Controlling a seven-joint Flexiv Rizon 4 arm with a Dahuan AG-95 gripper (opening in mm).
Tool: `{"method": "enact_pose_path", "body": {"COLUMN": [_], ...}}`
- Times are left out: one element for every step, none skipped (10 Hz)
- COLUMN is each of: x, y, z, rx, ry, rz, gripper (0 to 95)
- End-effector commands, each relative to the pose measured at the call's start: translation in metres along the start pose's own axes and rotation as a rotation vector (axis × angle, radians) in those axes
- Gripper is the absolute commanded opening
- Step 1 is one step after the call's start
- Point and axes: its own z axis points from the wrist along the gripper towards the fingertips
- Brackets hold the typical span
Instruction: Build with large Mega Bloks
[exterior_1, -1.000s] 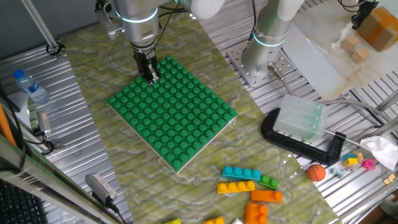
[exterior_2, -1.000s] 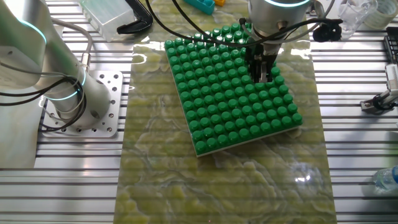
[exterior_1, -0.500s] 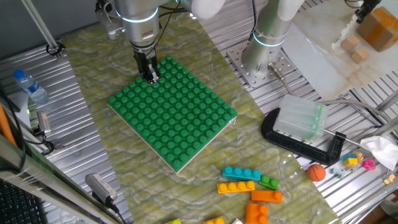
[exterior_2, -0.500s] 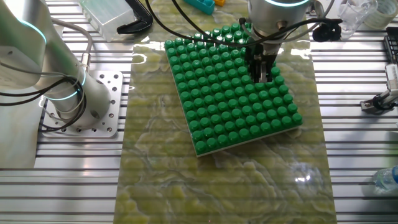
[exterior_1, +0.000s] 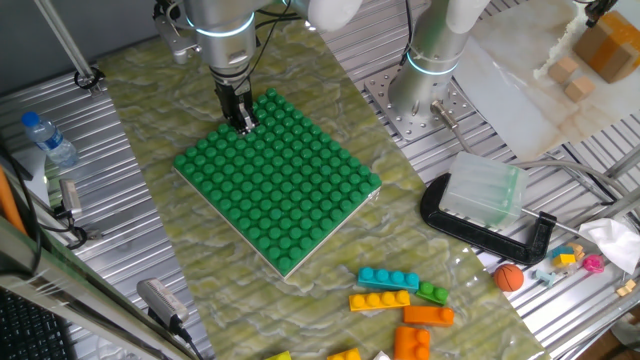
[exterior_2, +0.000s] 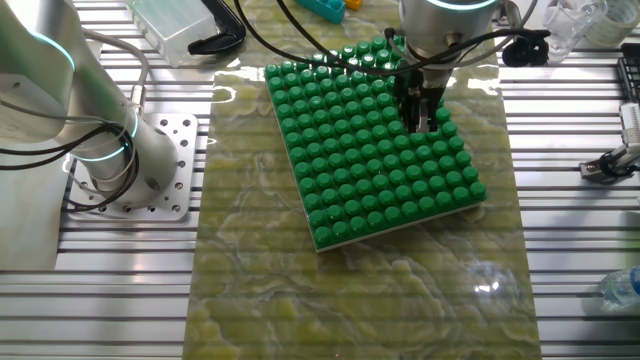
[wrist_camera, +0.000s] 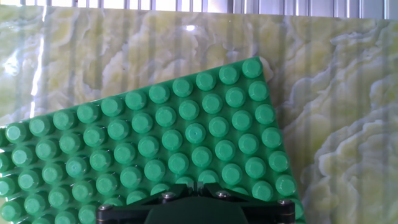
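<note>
My gripper (exterior_1: 243, 124) stands upright with its tips high above the studs near the far corner of the big green baseplate (exterior_1: 290, 190). From the other side, the gripper (exterior_2: 421, 121) sits near the plate's (exterior_2: 370, 160) right part. In the hand view the jaws are together, so the gripper (wrist_camera: 194, 186) is shut, with nothing seen between them, and the baseplate (wrist_camera: 186, 137) covers the lower left of the picture. The loose Mega Bloks lie at the near right: a cyan one (exterior_1: 388, 279), a yellow one (exterior_1: 379, 300), a small green one (exterior_1: 433, 293) and two orange ones (exterior_1: 428, 315) (exterior_1: 412, 343).
A second arm's base (exterior_1: 430, 60) stands behind the mat. A black clamp holding a clear box (exterior_1: 485, 192) lies to the right. A small orange ball (exterior_1: 509, 277) sits by the bricks, and a water bottle (exterior_1: 48, 140) at the left.
</note>
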Motion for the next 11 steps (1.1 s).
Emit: {"method": "enact_pose_path", "body": {"x": [0.0,0.0,0.0,0.0,0.0,0.0,0.0,0.0,-0.0006,-0.0022,-0.0042], "y": [-0.0001,-0.0001,-0.0001,-0.0001,-0.0001,-0.0001,-0.0001,-0.0001,0.0001,0.0004,0.0008], "z": [0.0,0.0,0.0,0.0,0.0,0.0,0.0,0.0,-0.0003,-0.0015,-0.0029], "rx": [0.001,0.001,0.002,0.003,0.003,0.002,0.003,0.004,0.003,0.004,0.002], "ry": [0.0,0.0,-0.001,-0.001,-0.001,-0.001,0.0,0.001,0.0,-0.001,-0.002], "rz": [0.002,0.002,0.003,0.006,0.008,0.009,0.01,0.012,0.018,0.025,0.032], "gripper": [0.0,0.0,0.0,0.0,0.0,0.0,0.0,0.0,0.0,0.0,0.0]}}
